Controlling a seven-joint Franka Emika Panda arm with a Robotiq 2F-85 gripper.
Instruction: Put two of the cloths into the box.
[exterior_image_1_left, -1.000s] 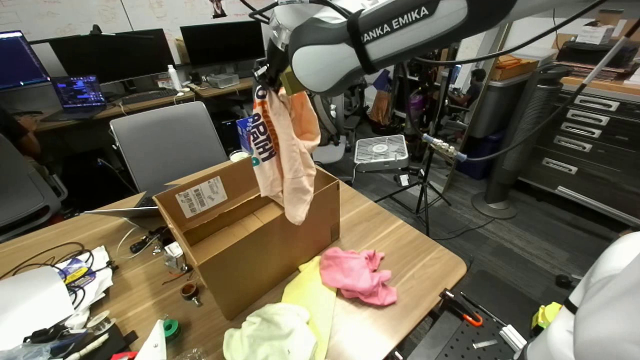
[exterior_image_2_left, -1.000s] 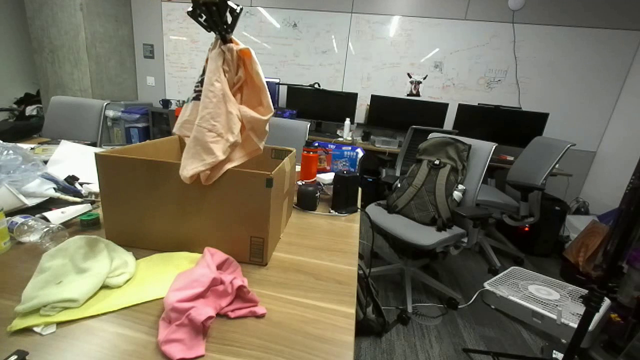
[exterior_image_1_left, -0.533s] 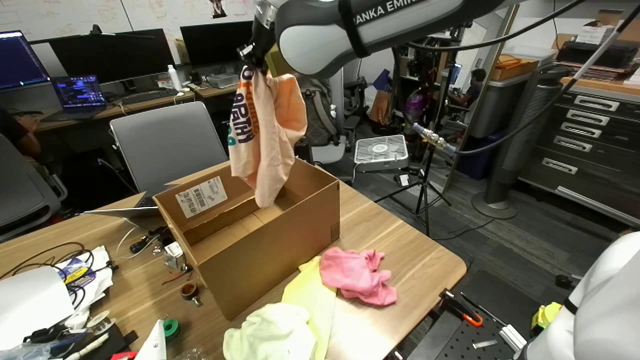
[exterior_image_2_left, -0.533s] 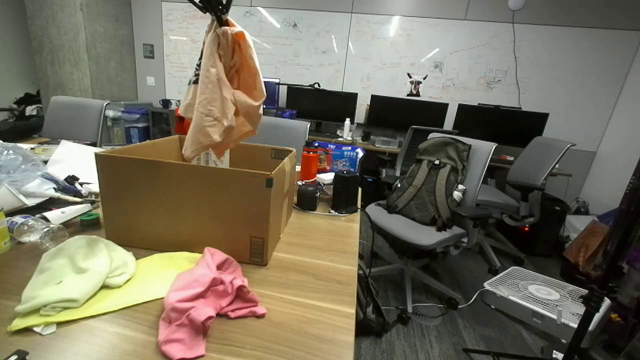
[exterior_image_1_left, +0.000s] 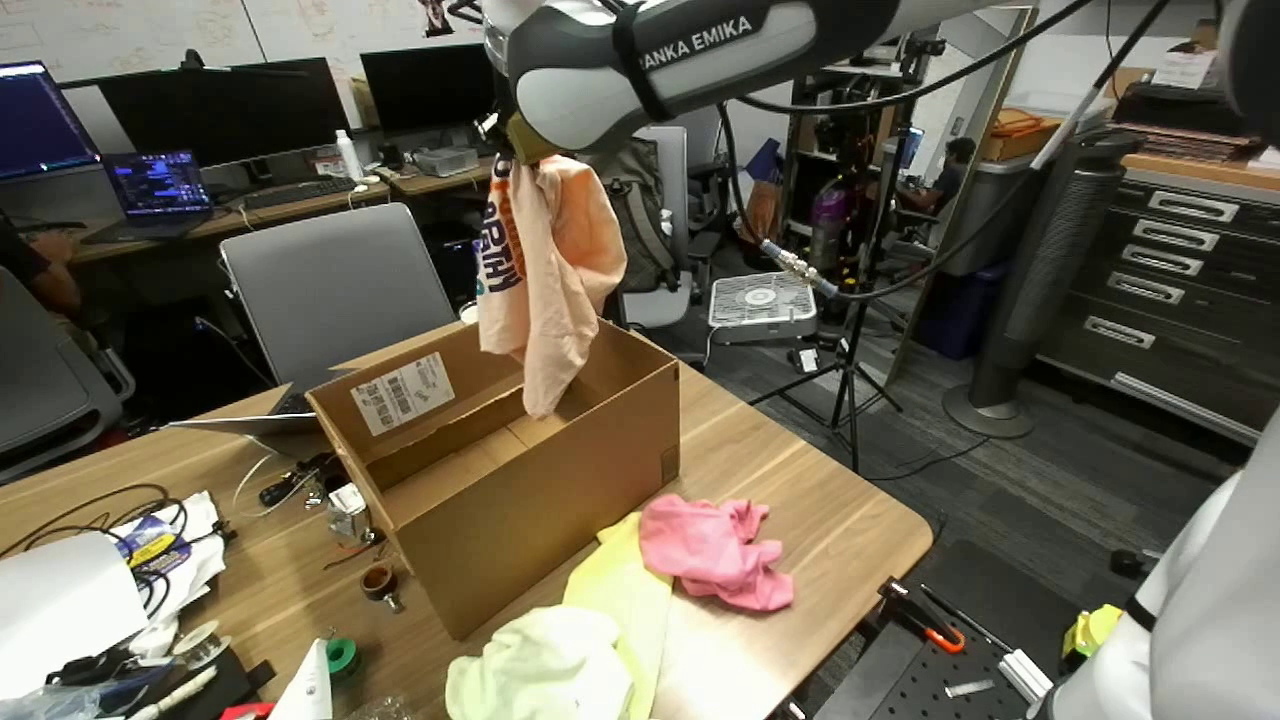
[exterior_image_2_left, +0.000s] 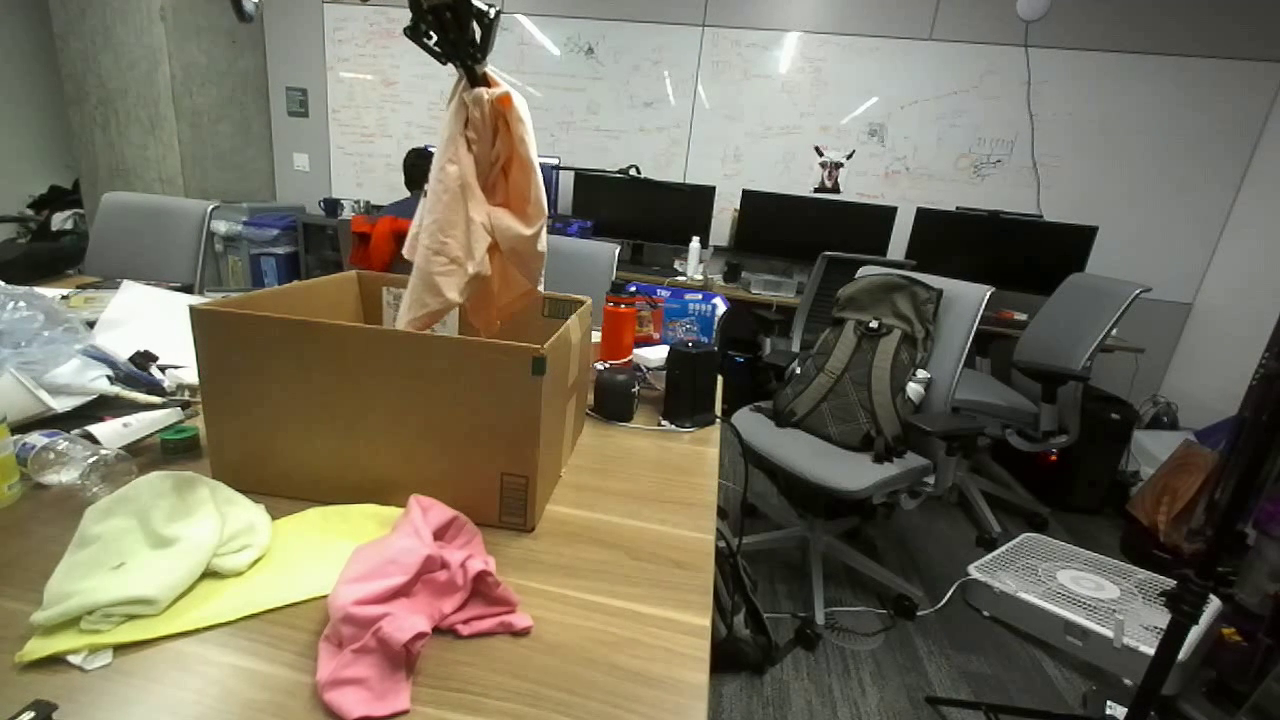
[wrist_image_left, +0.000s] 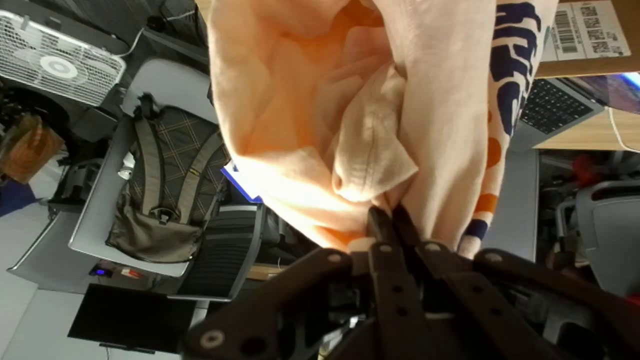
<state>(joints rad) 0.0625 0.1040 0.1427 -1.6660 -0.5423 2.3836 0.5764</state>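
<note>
The printed cloth (exterior_image_2_left: 480, 200), peach-toned with dark and orange lettering, hangs from my gripper (wrist_image_left: 387, 215). In the wrist view the fingertips pinch its bunched fabric, shut on it. Below is the box (exterior_image_1_left: 540, 520), brown cardboard, its top open and a white label on an inner wall. The cloth's lower end hangs over the opening, about level with the near rim. Bare cardboard shows in the visible part of the box's inside. On the table before it, a pale greenish-white cloth (exterior_image_1_left: 540, 665) lies partly over a yellow cloth (exterior_image_1_left: 640, 590). A pink cloth (exterior_image_2_left: 415, 600) overlaps the yellow one.
Beside the box stand an orange bottle (exterior_image_2_left: 617, 328) and a black device (exterior_image_2_left: 690, 385). Cables, papers and tools clutter the table (exterior_image_1_left: 830, 500) at its other end, with a green tape roll (exterior_image_1_left: 342, 656) there. A grey chair (exterior_image_1_left: 340, 270) stands behind the box.
The cloth has shifted from in front of the near wall to over the opening. It rose at first, then sank slightly in the last half second. A person now shows in the background.
</note>
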